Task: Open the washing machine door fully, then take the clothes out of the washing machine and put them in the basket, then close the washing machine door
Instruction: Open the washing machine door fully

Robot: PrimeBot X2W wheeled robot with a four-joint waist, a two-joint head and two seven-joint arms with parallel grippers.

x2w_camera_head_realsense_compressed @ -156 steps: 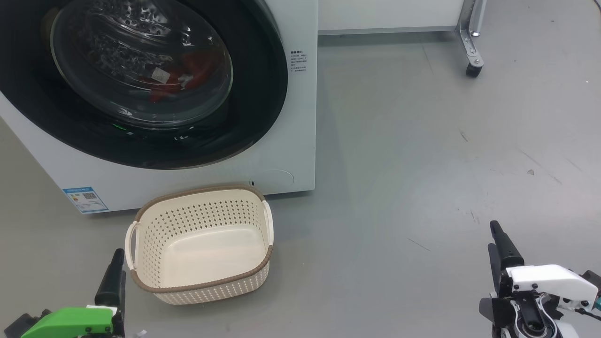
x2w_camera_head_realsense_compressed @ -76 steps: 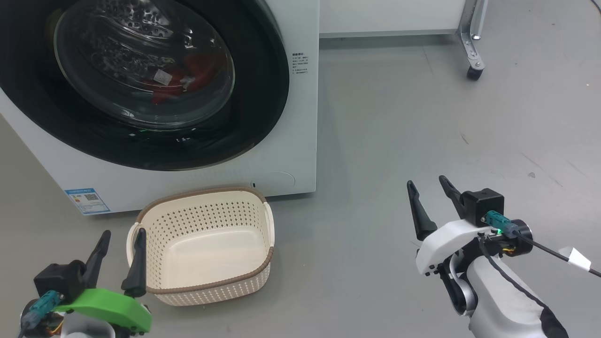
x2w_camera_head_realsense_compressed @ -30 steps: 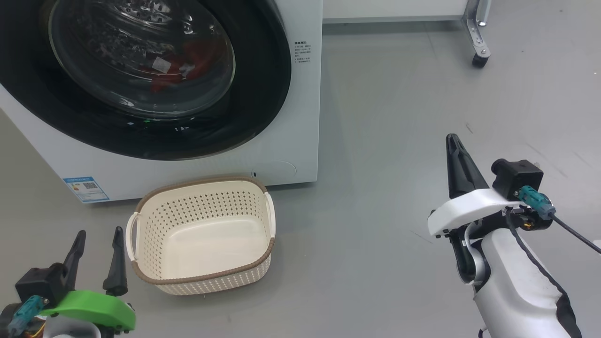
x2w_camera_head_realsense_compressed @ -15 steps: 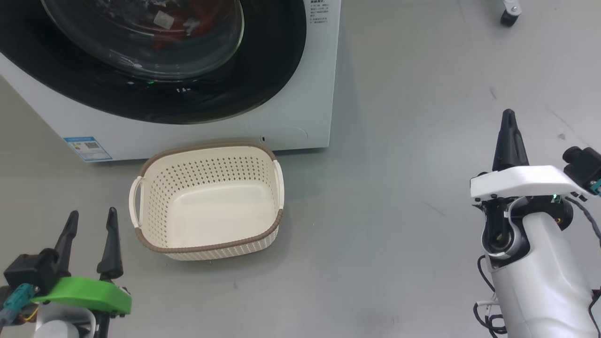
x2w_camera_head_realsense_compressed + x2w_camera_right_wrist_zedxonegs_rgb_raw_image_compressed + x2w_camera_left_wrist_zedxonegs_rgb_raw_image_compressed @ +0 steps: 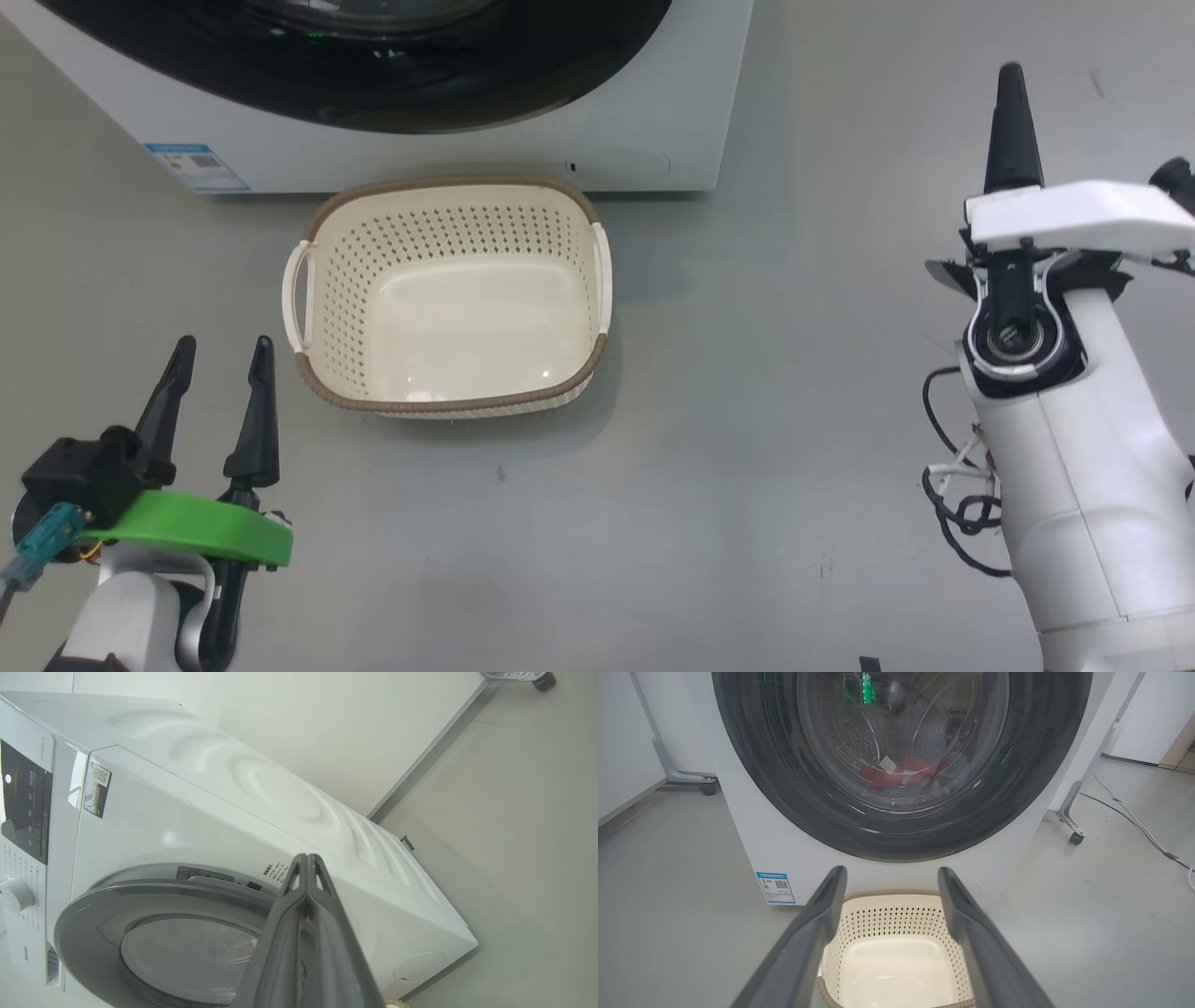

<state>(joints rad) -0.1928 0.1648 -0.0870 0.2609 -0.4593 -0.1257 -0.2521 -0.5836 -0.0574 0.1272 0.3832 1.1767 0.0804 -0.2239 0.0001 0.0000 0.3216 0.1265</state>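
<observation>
We record the washing machine point(image 5: 448, 161) along the head view's top edge, with the washing machine door point(image 5: 901, 833) closed flat against its front. The basket point(image 5: 467, 233) stands empty on the floor just before the machine, below the door. The clothes point(image 5: 901, 772) show red behind the door glass, low in the drum. Left gripper point(image 5: 224, 345): fingers spread, nothing between them, near the basket's near left corner, not touching it. Right gripper point(image 5: 1011, 79): fingers pressed together, empty, well right of the basket, pointing toward the machine's front.
</observation>
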